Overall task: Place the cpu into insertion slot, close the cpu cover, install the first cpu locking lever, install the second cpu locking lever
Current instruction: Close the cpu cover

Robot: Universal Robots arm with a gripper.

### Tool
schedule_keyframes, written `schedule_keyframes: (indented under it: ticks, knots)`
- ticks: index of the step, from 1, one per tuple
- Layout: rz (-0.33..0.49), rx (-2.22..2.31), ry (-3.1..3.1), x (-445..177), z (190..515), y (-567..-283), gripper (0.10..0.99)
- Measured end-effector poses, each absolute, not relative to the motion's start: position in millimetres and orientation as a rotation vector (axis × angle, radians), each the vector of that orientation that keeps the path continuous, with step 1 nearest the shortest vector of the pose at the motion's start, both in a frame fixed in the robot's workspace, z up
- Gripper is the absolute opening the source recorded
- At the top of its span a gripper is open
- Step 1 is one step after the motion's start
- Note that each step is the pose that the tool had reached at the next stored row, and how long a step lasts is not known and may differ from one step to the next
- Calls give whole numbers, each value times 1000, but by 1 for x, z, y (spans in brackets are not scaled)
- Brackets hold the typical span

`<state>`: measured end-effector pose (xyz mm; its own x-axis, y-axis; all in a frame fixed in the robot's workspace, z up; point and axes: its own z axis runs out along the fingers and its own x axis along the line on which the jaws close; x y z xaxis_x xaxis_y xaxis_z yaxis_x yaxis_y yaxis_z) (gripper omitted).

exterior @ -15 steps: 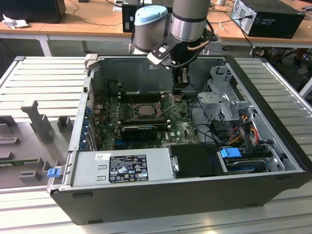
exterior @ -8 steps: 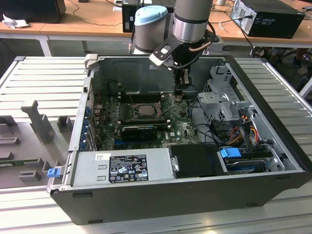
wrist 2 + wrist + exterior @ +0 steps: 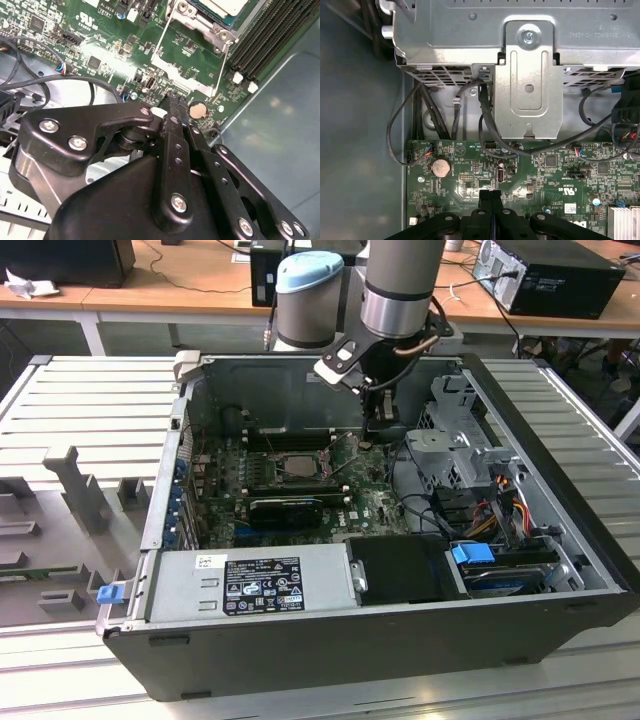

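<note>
CPU (image 3: 220,4) is seated in the insertion slot (image 3: 281,466), pale top showing through the window of the cpu cover (image 3: 196,20), which looks to be lying down over it. I can't tell whether it's fully clamped. All that is off to the side of the gripper (image 3: 172,101) and clear of it; in the exterior view the socket is on the exterior view's left of the gripper (image 3: 370,440). Two thin wire levers (image 3: 161,35) run along the socket's sides, free ends pointing back toward the gripper, and they look unhooked, tho I can't be sure. Gripper is down inside the PC case (image 3: 560,635), tips just above the green board (image 3: 545,180), not touching anything I can make out. Its fingers (image 3: 485,200) are pressed together w/ nothing between them, as seen in both wrist views. Nearest item is a round coin battery (image 3: 440,167), just beside the tips. Beyond the tips there's a grey metal drive cage (image 3: 530,90) w/ black cables (image 3: 482,120) dropping from it to the board. Long black memory slots (image 3: 270,35) lie alongside the socket, on its back and front sides in the exterior view.
</note>
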<state>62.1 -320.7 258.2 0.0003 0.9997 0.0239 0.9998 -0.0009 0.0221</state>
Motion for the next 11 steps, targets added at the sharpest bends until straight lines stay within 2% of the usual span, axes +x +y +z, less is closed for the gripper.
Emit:
schedule_keyframes:
  ticks: [11]
  knots:
    - [-51,-2218,-2223,56,251,-321,106]
